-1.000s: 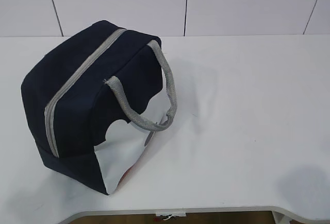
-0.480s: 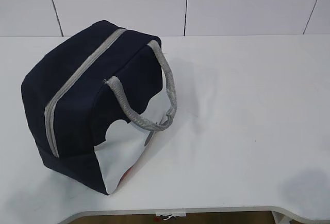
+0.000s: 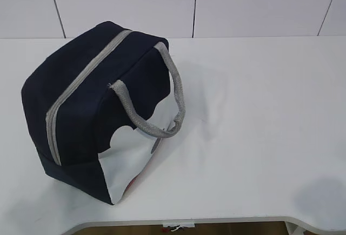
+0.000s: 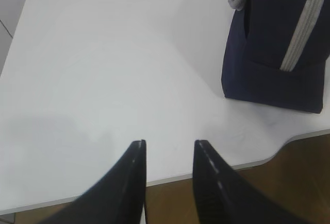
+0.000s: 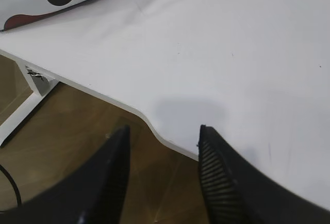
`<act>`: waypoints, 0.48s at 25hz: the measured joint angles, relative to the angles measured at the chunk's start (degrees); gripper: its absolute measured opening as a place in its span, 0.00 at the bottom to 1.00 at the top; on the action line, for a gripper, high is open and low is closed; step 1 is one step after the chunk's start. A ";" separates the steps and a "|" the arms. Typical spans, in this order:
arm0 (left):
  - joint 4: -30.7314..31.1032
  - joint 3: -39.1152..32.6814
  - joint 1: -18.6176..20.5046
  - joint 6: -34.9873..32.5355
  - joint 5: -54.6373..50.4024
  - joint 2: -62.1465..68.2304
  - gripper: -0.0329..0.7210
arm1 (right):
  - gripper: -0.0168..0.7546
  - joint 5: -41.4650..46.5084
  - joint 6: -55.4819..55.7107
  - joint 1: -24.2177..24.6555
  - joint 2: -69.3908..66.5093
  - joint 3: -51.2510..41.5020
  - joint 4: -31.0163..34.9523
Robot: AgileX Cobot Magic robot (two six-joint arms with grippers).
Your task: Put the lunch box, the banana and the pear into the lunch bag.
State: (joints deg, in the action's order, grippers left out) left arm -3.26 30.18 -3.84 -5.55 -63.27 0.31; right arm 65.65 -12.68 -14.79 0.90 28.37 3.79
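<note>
Only the claws of the robot show, each in its own wrist view; the exterior view has no part of the body in it. The left claw (image 4: pixel 169 144) has two black fingers (image 4: pixel 135 170), smooth and faintly glossy, broad at the bottom of the picture and narrowing to thin, squared tips with a slight inward curve. The right claw (image 5: pixel 164 131) has the same black, tapering pair, and its right-hand finger (image 5: pixel 214 175) carries fine ribbing across the inner face. No cables, screws or markings are visible on either.
</note>
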 joint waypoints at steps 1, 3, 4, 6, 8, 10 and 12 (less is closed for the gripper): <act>0.00 0.00 0.00 0.00 0.00 0.00 0.35 | 0.49 0.00 0.00 0.38 0.00 0.00 0.00; 0.00 0.00 0.00 0.00 0.00 0.00 0.35 | 0.49 0.00 0.00 1.59 0.00 0.00 0.00; 0.00 0.00 0.00 0.00 0.00 0.00 0.35 | 0.49 0.00 0.00 2.68 0.00 0.00 0.00; 0.00 0.00 0.00 0.00 0.00 0.00 0.35 | 0.49 0.00 0.10 5.02 0.00 0.00 0.00; 0.00 0.00 0.00 0.00 0.00 0.00 0.35 | 0.49 0.00 0.10 7.38 0.00 0.00 0.00; 0.00 0.00 0.00 0.00 0.00 0.00 0.35 | 0.49 0.00 0.10 8.81 0.00 0.00 0.00; 0.00 0.00 0.00 0.00 0.00 0.00 0.35 | 0.49 0.00 0.10 9.74 0.00 0.00 0.00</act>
State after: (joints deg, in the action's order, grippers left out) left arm -3.26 30.18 -3.84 -5.55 -63.27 0.31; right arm 65.65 -12.58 -5.05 0.90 28.37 3.79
